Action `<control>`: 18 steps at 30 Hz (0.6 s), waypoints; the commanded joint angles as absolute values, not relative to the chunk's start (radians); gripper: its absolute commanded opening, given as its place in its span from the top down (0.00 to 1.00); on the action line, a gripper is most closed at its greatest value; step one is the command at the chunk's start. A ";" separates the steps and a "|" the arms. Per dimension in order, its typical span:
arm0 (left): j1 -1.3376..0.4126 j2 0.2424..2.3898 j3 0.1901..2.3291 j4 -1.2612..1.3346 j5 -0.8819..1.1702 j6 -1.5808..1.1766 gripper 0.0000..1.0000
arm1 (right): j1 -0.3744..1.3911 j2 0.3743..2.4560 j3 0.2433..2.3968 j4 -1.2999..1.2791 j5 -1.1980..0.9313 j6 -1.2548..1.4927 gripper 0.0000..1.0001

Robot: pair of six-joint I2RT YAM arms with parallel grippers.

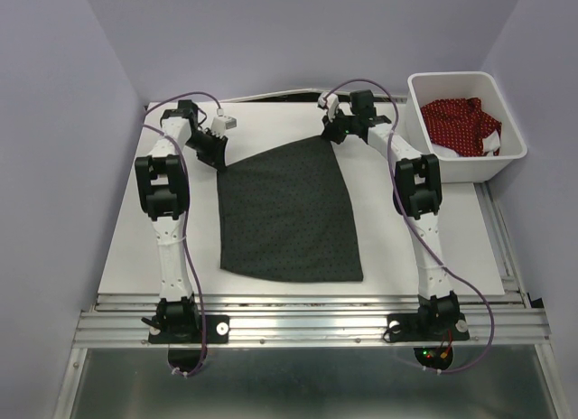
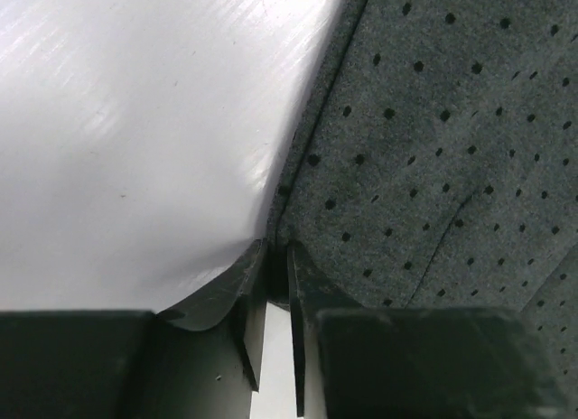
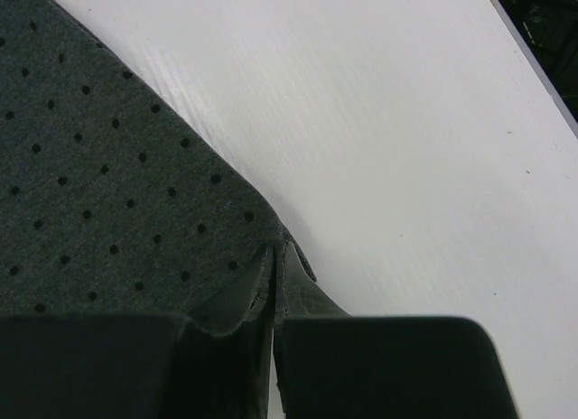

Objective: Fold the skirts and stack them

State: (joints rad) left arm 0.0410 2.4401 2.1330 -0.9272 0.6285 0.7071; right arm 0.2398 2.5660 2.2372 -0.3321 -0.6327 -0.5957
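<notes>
**Two grippers meet at the dark skirt's far corners**

The white table carries the dark skirt, which is spread flat. Its long axis runs from the far waist edge to the wider hem nearest your arm bases. Right of the skirt and beyond its far edge, the bin holds the red skirt, bunched over something white.

The left gripper sits at the skirt's far-left corner and the right gripper at its far-right corner, so each arm has its own corner.

In the right wrist view the fingers are pressed together with the corner running between them. In the left wrist view the fingers stand only narrowly apart at the cloth's edge, and you cannot tell whether they grip it.

From both grippers the skirt lies toward you, so a fold would likely carry the waist edge along that axis to the hem.
</notes>
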 commanded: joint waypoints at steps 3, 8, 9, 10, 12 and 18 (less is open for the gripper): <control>0.043 2.395 2.174 -0.924 0.675 0.692 1.00 | 0.213 2.479 2.321 -0.299 -0.611 -0.589 0.99; 0.043 2.266 2.116 -0.798 0.644 0.660 1.00 | 0.190 2.461 2.387 -0.290 -0.598 -0.574 0.99; 0.044 2.243 2.100 -0.775 0.634 0.657 1.00 | 0.190 2.451 2.390 -0.287 -0.597 -0.572 0.99; 0.043 2.202 2.079 -0.738 0.614 0.654 1.00 | 0.180 2.432 2.391 -0.285 -0.595 -0.572 0.99; 0.044 2.160 2.056 -0.694 0.595 0.652 1.00 | 0.179 2.405 2.385 -0.285 -0.595 -0.580 0.99; 0.041 2.022 1.993 -0.681 0.563 0.709 1.00 | 0.179 2.202 2.163 -0.333 -0.615 -0.676 0.99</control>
